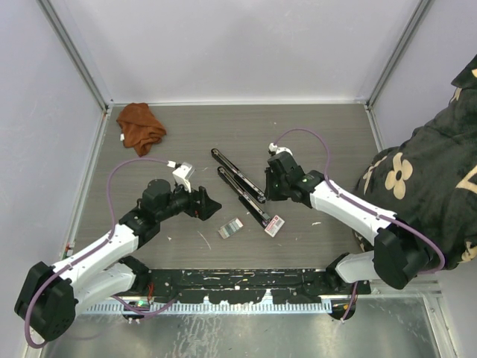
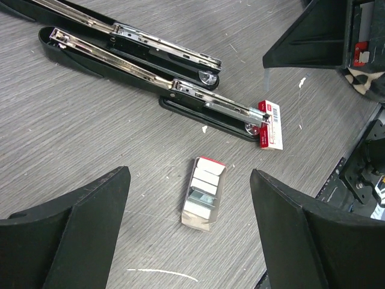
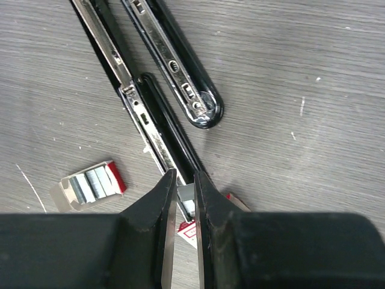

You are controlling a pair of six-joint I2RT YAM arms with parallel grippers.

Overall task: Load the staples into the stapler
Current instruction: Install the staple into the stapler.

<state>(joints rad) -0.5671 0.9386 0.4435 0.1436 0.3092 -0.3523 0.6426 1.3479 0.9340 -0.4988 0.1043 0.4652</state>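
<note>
Two long black staplers point(image 1: 227, 165) point(image 1: 246, 195) lie side by side mid-table with their metal rails showing; they also show in the left wrist view point(image 2: 150, 81) and the right wrist view point(image 3: 150, 126). The tiny grey tray of staples point(image 2: 204, 194) lies below them, also in the top view point(image 1: 230, 228). The red-and-white box point(image 1: 274, 225) lies at the nearer stapler's end. My left gripper point(image 2: 189, 174) is open above the tray, its jaws wide on either side. My right gripper point(image 3: 185, 177) is shut on a silvery staple strip point(image 3: 187, 194) above that stapler's end.
A rust-orange cloth point(image 1: 140, 125) lies at the back left. A person in a black flowered garment point(image 1: 432, 179) stands at the right edge. Small white scraps point(image 2: 162, 274) dot the grey table. Walls close in the back and sides.
</note>
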